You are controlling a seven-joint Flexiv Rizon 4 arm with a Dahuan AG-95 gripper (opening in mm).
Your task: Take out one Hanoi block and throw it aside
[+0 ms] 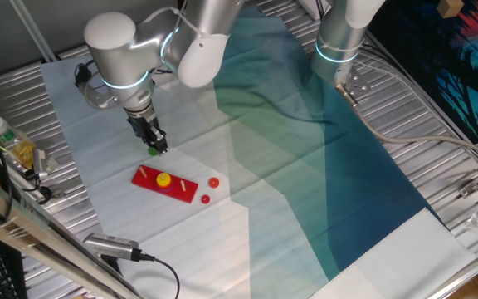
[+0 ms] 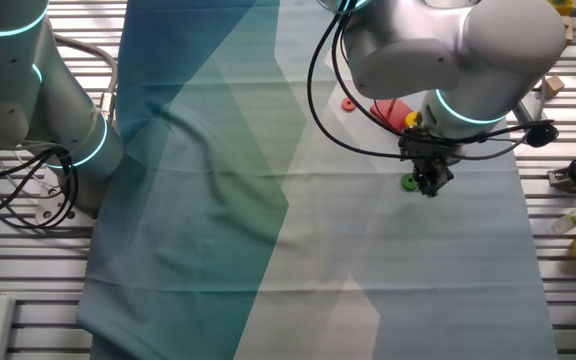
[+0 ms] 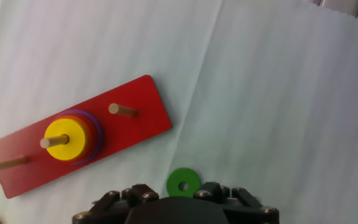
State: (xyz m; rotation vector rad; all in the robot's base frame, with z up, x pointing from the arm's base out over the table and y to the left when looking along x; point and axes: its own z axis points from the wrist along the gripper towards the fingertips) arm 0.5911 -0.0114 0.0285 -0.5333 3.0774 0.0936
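Note:
The Hanoi block, a tiny green disc point(image 3: 183, 182), lies flat on the pale cloth, apart from the red base point(image 3: 143, 116). My gripper point(image 3: 179, 194) hovers right over it. The dark fingers point(image 3: 140, 193) stand either side of the disc with a small gap on the left, so the gripper looks open and the disc is free. In one fixed view the disc point(image 1: 152, 150) shows at the tip of the gripper point(image 1: 157, 146). In the other fixed view it point(image 2: 408, 181) lies just left of the gripper point(image 2: 431, 186). The yellow disc point(image 3: 65, 138) stays on its peg.
The red base point(image 1: 166, 184) with three pegs lies just in front of the gripper. Two small red discs point(image 1: 213, 182) lie on the cloth to its right. A second arm point(image 1: 344, 41) stands at the back. A bottle point(image 1: 5, 137) and cables sit at the left edge.

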